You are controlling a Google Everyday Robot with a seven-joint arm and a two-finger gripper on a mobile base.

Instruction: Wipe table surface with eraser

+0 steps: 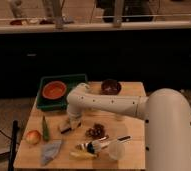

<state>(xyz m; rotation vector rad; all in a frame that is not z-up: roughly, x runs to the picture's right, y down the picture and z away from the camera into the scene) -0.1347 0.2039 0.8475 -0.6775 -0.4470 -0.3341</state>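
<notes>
"While your arm hangs over the desk [131, 91], where is your tool?"

"My tool [73, 121] is low over the left part, just on the near side of the green tray [64, 80]. Whether it is spread or pressed together, I cannot tell."

"And the eraser?"

"The eraser [65, 128] is in my tool's grip, showing on both sides of the fingers. Its long axis seems to run left to right, slightly slanted."

"So what does the next move need?"

"I judge I can wipe now, as I already have it gripped. The green vegetable [45, 129] on the left is close, so wiping toward the right looks safer."
</notes>
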